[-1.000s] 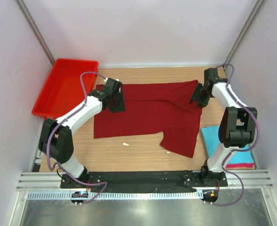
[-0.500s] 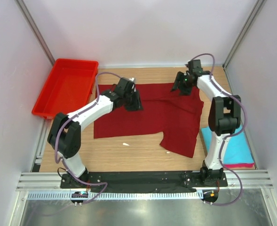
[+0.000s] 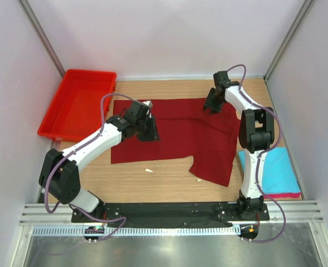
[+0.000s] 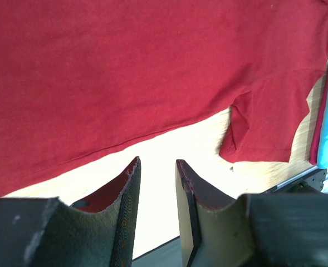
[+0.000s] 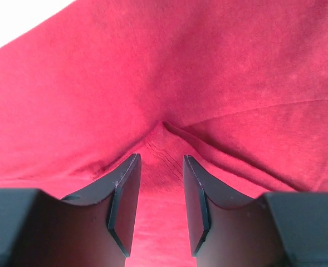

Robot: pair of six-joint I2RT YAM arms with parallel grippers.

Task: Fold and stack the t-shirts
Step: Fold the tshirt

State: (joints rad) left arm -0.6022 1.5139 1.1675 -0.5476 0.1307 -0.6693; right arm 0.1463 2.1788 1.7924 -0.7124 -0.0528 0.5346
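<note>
The dark maroon t-shirt [image 3: 177, 130] lies spread flat on the wooden table, one sleeve [image 4: 264, 119] hanging toward the front. My left gripper [image 3: 148, 132] hovers over its left half, open, with bare table showing between the fingers [image 4: 157, 164]. My right gripper [image 3: 211, 104] is down at the shirt's back right edge, open. Its fingers [image 5: 161, 158] straddle a small puckered ridge of maroon cloth [image 5: 164, 133]. A folded turquoise t-shirt [image 3: 278, 169] rests on a pink one [image 3: 289, 195] at the right front.
A bright red plastic tray [image 3: 77, 103] sits at the back left. Two small white scraps [image 3: 148, 169] lie on the wood in front of the shirt's hem. Grey walls close in the table's sides and back.
My right gripper swung left from the shirt's right corner to its back edge. My left gripper moved right over the shirt, then back toward the front. Both sets of jaws narrowed.
</note>
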